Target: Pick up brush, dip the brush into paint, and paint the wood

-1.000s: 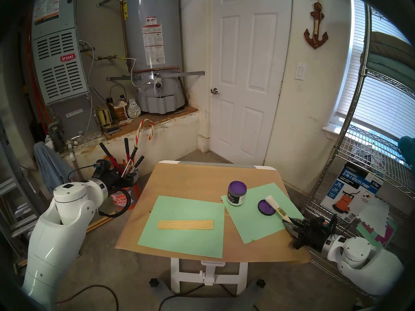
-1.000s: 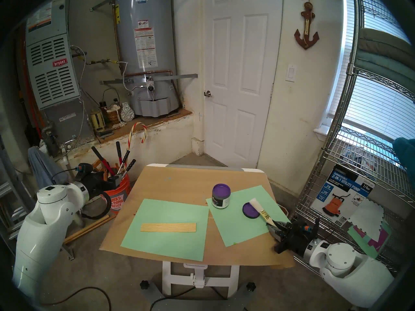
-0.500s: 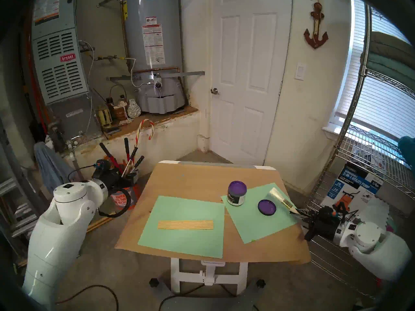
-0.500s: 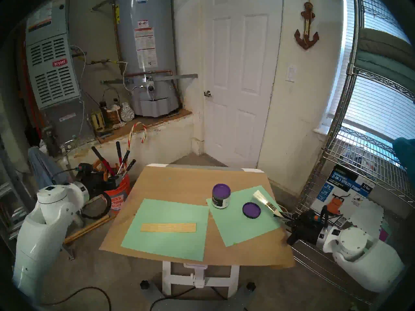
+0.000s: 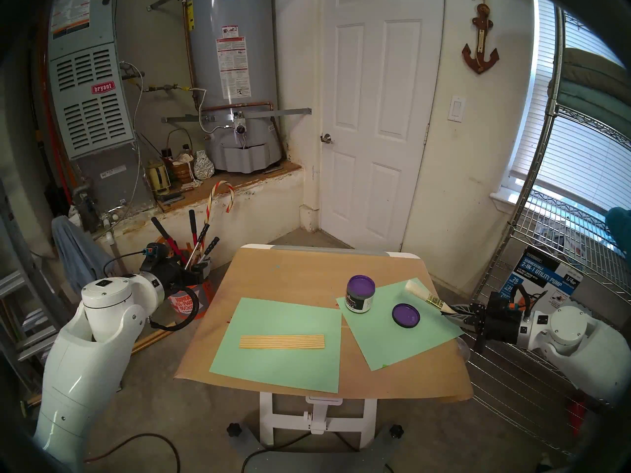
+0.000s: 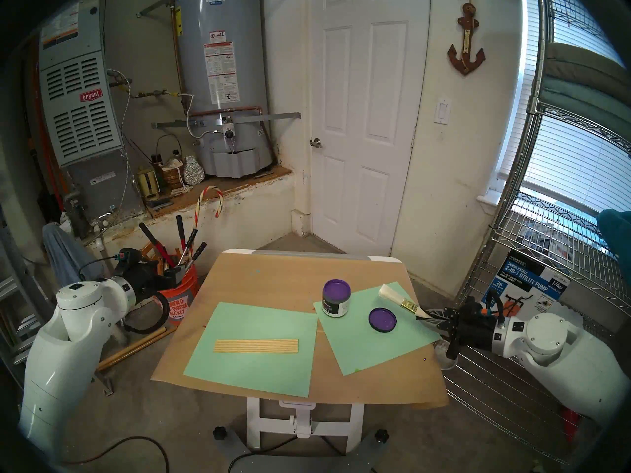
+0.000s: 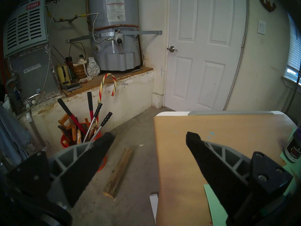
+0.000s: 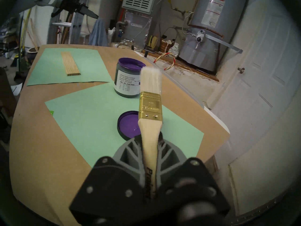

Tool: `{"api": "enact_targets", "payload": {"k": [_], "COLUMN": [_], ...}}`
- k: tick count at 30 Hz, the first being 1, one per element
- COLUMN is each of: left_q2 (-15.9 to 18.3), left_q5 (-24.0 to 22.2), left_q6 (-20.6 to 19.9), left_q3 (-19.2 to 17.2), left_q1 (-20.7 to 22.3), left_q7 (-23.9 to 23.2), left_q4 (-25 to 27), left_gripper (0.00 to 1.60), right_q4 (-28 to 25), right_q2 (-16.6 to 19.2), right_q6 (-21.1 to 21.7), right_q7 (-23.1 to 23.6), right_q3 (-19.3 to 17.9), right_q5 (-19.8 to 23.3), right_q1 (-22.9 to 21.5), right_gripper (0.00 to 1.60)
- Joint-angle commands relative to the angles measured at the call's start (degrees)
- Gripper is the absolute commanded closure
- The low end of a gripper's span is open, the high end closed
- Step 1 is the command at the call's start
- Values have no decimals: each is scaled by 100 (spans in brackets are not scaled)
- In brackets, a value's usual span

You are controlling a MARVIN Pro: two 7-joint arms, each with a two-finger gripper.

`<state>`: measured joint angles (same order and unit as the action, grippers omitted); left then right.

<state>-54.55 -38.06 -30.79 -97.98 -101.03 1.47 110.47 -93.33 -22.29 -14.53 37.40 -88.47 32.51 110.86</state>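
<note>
Bristles of the brush point(image 8: 151, 79) are white and clean above a brass-coloured ferrule; the right pincer point(image 8: 150, 139) clamps its pale wooden handle above the worktop point(image 5: 290, 277). Glossy purple paint point(image 5: 361, 284) fills a round jar beside its upturned lid point(image 5: 405, 314). Striped yellow wood point(image 5: 282, 342) lies flat on mint-green paper point(image 5: 273, 370). The left pincer point(image 7: 149, 136) gapes empty.

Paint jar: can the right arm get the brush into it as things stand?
Probably yes. The right gripper holds the brush, the paint jar stands open just ahead, and nothing lies between.
</note>
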Motion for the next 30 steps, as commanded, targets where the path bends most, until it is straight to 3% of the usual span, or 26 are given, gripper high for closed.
{"api": "enact_targets", "payload": {"k": [1,5,6,12,14,16,30], "left_q2": [13,13,13,13,13,13,11], "left_q5": [-5,-5,-5,-6,-6,-6,-9], "left_q6": [20,20,20,19,19,19,17], "left_q3": [-57,-58,-58,-59,-59,-60,-65], "left_q1": [38,38,38,37,36,36,30], "left_q7": [4,4,4,5,5,5,8], "left_q4": [86,87,87,89,90,90,98], "left_gripper": [0,0,0,0,0,0,0], "right_q4": [207,427,393,736,685,878,1643], "right_q2": [1,-95,-64,-359,-353,-423,-902], "right_q6": [-230,-281,-303,-398,-422,-439,-683], "right_q7": [382,675,686,1119,1120,1332,2251], "right_q3": [190,358,269,580,422,611,735], "right_q5": [-159,-279,-301,-585,-617,-667,-972], "right_q1": [-655,-975,-850,-1422,-1242,-1562,-2249], "right_gripper": [160,160,160,160,160,160,149]}}
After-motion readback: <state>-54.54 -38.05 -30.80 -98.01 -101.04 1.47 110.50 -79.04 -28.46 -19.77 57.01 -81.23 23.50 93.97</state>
